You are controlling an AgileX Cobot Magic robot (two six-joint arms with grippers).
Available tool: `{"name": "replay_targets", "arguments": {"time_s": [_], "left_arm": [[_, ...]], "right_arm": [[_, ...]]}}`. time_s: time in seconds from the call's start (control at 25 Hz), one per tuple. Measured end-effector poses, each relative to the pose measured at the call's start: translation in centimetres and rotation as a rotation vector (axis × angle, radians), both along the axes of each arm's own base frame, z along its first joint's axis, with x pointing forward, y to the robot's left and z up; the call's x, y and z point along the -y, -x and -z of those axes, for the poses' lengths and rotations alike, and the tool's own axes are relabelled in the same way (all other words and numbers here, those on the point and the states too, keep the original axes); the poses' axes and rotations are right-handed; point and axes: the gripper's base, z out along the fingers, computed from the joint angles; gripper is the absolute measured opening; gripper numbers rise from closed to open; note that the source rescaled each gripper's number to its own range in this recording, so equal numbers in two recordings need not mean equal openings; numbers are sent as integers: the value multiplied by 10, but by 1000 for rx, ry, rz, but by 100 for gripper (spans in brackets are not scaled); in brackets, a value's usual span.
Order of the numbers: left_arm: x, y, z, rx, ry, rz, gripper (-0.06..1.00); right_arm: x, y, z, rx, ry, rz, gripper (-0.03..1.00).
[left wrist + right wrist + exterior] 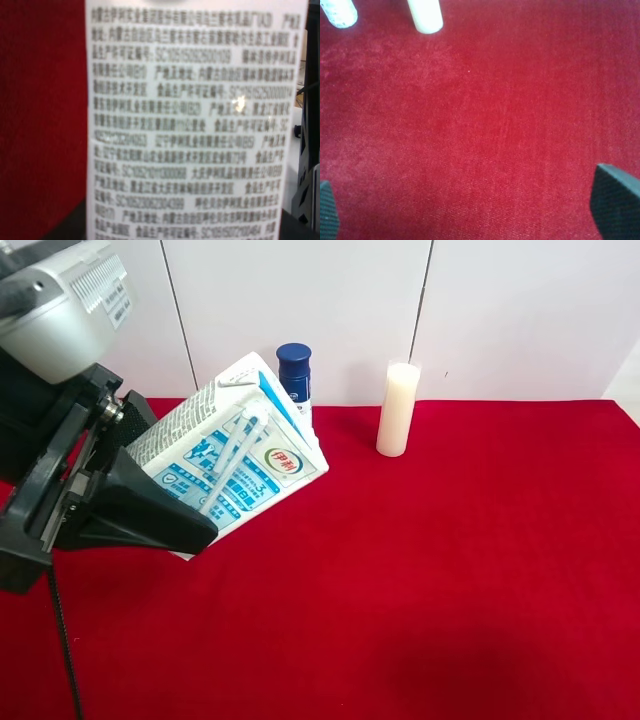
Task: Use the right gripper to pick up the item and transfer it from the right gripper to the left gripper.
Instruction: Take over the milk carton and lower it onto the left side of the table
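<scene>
Clamped left gripper [190, 485], on the arm at the exterior high view's left with the grey labelled block, pinching the carton [235, 445] across its width: one black wedge finger [150, 515] laid flat against the printed face with the straw, the other hidden behind. Carton held above the red cloth [450, 570], a little left of the high view's centre and in front of the blue-capped bottle [293, 365], covering most of the bottle's body. Long axis neither upright nor level: slanting from the gripped end, low and toward the view's left, up to the free end, higher and toward the view's right. Free end, with its folded blue-edged flap, aimed toward the bottle and the white wall [300, 300] behind; hard to tell whether top or bottom of the carton. Straw-bearing face with light-blue print and round logo turned toward the high camera. Narrow side of dense grey small print turned up toward the wrist, filling most of the left wrist view, lettering blurred there, dark fingers just showing at either side of it. Right gripper [470, 207] spread wide, holding nothing, only its two dark fingertips showing in the right wrist view, over red cloth. Cream-white cylinder [397, 410] standing upright on the cloth near the wall, beside the bottle but apart from it.
</scene>
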Motion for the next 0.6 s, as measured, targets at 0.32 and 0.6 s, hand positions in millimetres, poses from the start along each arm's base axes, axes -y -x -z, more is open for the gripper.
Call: {"name": "replay_targets", "arguments": {"time_s": [0.32,0.6], "left_arm": [[0,0,0,0,0,0,1],[0,0,0,0,0,0,0]], "right_arm": [[0,0,0,0,0,0,100],[0,0,0,0,0,0,100]]}}
